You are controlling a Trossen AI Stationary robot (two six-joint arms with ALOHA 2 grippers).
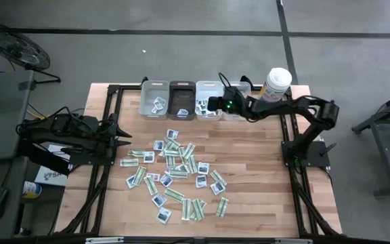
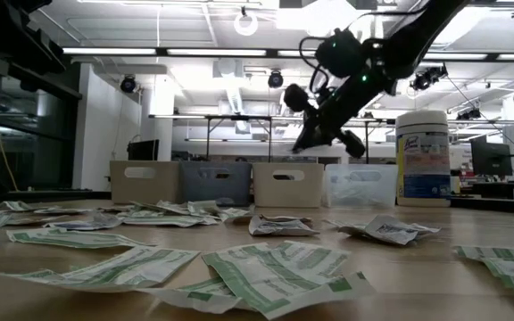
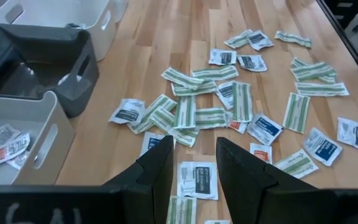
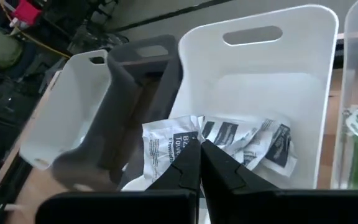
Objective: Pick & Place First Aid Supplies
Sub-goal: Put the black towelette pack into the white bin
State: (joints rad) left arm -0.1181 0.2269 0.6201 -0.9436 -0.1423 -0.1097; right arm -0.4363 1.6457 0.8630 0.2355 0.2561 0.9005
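The right gripper hangs above the white bin, third in a row of four bins at the far edge of the wooden table, its fingers pinched together on a white packet. Inside that bin lie several crumpled white packets with dark print, directly below the closed fingertips. To one side stand a dark grey bin and a light grey bin; on the other side a clear bin holds green-striped packets, next to a tall white canister. The left gripper waits raised at the table's left side, its fingers set a narrow gap apart and holding nothing, pointed at the loose pile of first aid packets. That pile, narrow green-and-white strips mixed with squarish white packets marked in dark blue, is spread across the middle of the table.
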